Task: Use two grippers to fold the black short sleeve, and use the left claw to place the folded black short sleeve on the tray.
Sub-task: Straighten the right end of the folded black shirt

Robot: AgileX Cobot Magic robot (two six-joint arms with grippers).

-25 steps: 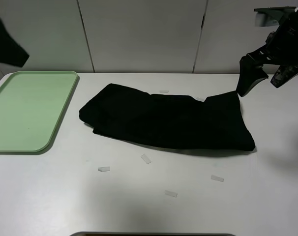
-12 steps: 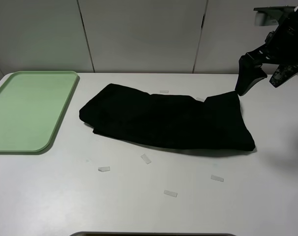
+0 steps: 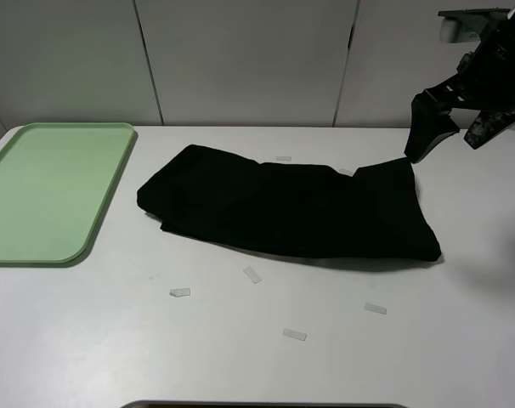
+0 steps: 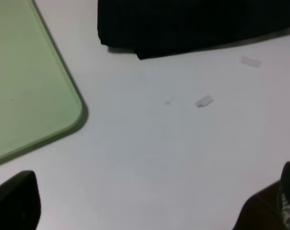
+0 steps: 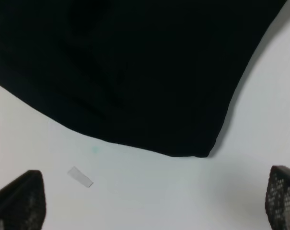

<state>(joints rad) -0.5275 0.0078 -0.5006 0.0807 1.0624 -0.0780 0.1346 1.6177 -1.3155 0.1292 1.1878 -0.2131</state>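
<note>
Left wrist alone shows left gripper [image 4: 145, 208], spread wide, right gripper [image 5: 150, 201] likewise, near black short sleeve [image 3: 291, 208].

No text, brand, number or sign can be read in any view. The small white slips [image 3: 252, 274] lying toward 6 o'clock on the table [image 3: 87, 340] in the high view are too small to tell whether they bear print. In the left wrist view one slip [image 4: 203, 101] shows only a plain white face.
</note>
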